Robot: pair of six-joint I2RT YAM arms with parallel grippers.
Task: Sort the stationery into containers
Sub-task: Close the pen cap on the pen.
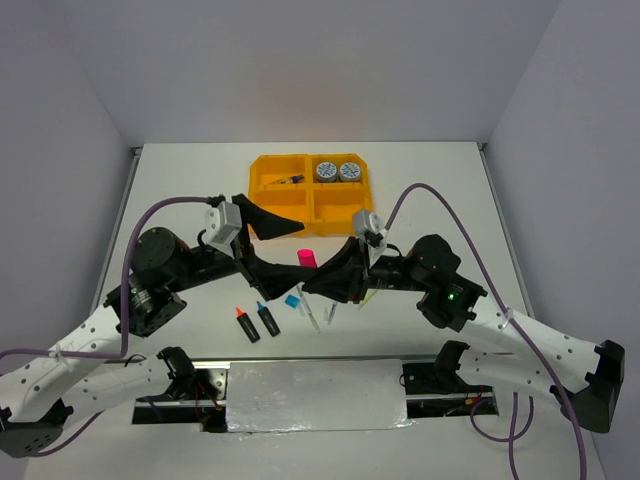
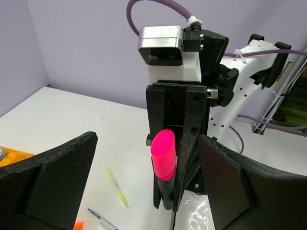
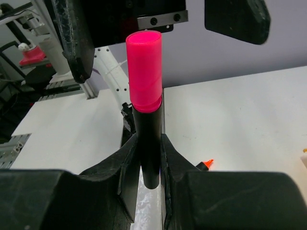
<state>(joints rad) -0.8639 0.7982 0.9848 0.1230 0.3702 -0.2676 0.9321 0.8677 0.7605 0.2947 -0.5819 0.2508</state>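
Observation:
A black highlighter with a pink cap [image 3: 144, 72] stands upright in my right gripper [image 3: 149, 160], which is shut on its barrel. From above the pink cap [image 1: 306, 257] shows between the two arms. My left gripper [image 2: 146, 143] faces it with its jaws wide open on either side, touching nothing. The orange-yellow tray [image 1: 262, 182] lies beyond, holding two tape rolls [image 1: 337, 171] in its far right compartment and a dark pen [image 1: 288, 180] in the far left one.
On the table near the arms lie an orange-capped highlighter [image 1: 246, 323], a blue-capped highlighter [image 1: 267, 318], thin pale pens [image 1: 312, 312] and a small blue square [image 1: 292, 300]. A yellow pen [image 2: 117, 188] lies under the right gripper.

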